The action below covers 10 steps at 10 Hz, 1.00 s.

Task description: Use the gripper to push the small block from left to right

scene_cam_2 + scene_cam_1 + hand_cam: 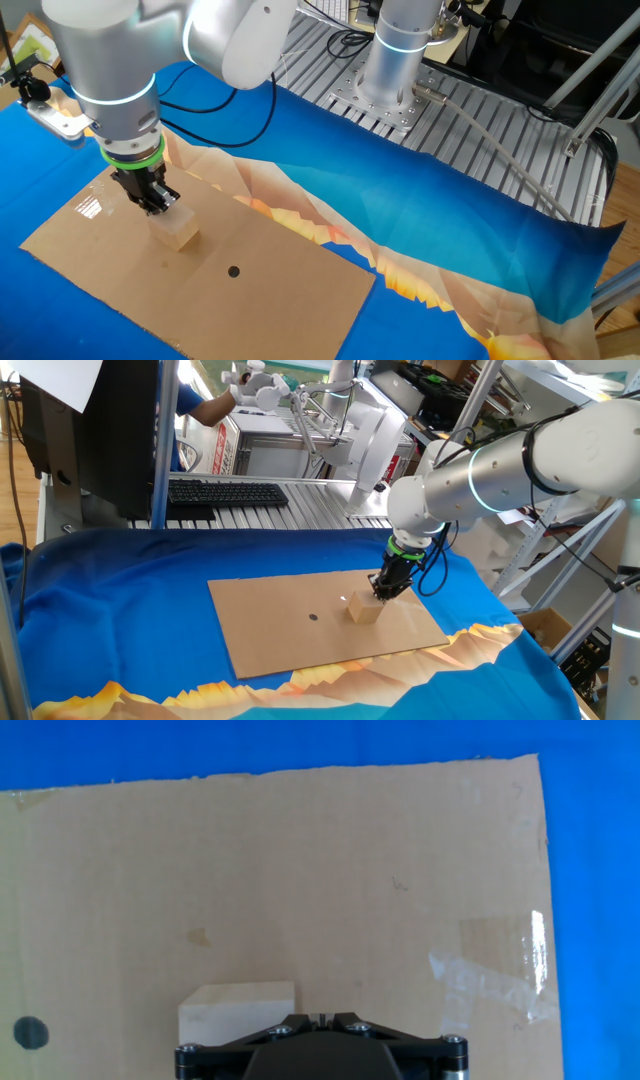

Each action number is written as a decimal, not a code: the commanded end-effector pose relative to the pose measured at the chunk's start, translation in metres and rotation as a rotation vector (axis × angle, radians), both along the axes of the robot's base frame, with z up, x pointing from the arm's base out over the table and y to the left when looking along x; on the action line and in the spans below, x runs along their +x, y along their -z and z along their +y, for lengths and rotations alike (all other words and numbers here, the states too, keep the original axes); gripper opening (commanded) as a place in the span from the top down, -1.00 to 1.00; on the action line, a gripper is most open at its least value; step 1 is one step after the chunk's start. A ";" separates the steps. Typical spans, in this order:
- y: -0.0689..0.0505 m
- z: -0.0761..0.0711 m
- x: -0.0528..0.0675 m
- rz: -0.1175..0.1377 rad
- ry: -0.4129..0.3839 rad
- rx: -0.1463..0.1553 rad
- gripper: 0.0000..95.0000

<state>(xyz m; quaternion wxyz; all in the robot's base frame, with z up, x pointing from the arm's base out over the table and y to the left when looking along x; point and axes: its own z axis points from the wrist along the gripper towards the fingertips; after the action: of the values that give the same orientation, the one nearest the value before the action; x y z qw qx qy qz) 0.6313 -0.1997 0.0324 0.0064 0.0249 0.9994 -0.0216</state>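
Note:
The small tan wooden block sits on the flat brown cardboard sheet, toward its right part. My black gripper, with a green ring above it, stands low over the cardboard, right next to the block and seemingly touching its far right side. Its fingers are closed together with nothing between them. In the other fixed view the gripper sits at the block's upper left edge. In the hand view the block lies at the lower left, beside the shut fingertips.
The cardboard lies on a blue and orange cloth. A small black dot marks the sheet left of the block. Clear tape sticks to the cardboard's right part. A keyboard and metal rails lie behind the cloth.

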 end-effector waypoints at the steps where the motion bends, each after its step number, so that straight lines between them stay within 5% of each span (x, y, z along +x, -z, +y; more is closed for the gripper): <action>1: 0.009 0.002 -0.002 0.000 0.005 0.002 1.00; 10: 0.019 0.025 -0.009 -0.002 0.062 0.008 1.00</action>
<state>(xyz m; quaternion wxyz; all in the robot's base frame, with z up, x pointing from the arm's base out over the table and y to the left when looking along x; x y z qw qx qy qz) 0.6205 -0.1744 0.0320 0.0074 0.0552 0.9983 -0.0180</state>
